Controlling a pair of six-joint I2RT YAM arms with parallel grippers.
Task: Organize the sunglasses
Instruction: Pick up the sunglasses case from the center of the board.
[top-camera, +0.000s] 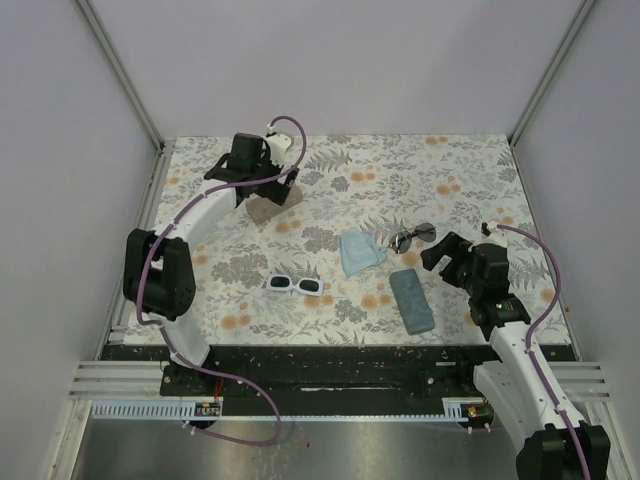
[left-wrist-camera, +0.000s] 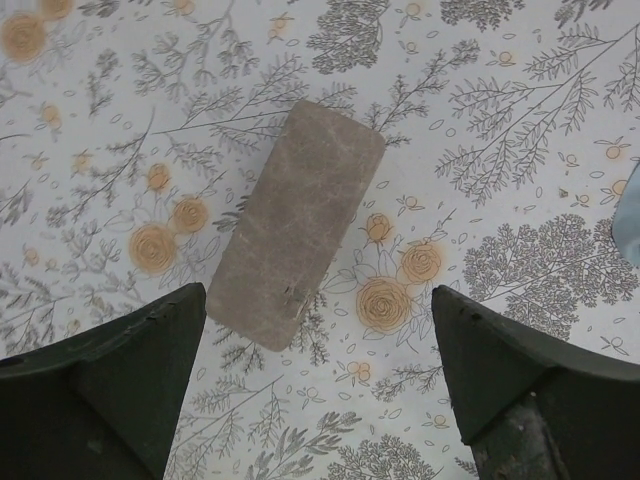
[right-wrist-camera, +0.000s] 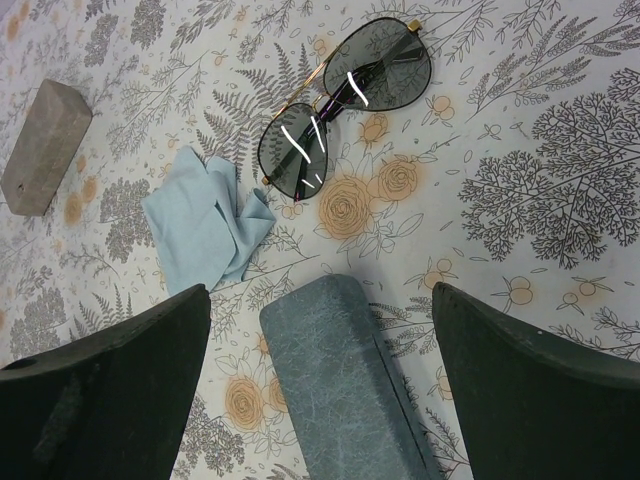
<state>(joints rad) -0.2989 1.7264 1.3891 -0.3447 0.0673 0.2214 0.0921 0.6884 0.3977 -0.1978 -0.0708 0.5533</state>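
Sunglasses (top-camera: 295, 285) (top-camera: 412, 237): two pairs (cases (top-camera: 411, 300) (left-wrist-camera: 297, 222): two)

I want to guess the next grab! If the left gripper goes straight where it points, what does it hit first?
Most likely the tan case: the open left gripper points down at it. How high it hangs is unclear.

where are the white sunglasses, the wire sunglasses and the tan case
white sunglasses (top-camera: 295, 285): top external view, on the bridge between the lenses
wire sunglasses (right-wrist-camera: 333, 103): right wrist view, on the bridge where the lenses meet
tan case (left-wrist-camera: 297, 222): left wrist view, middle of its top face
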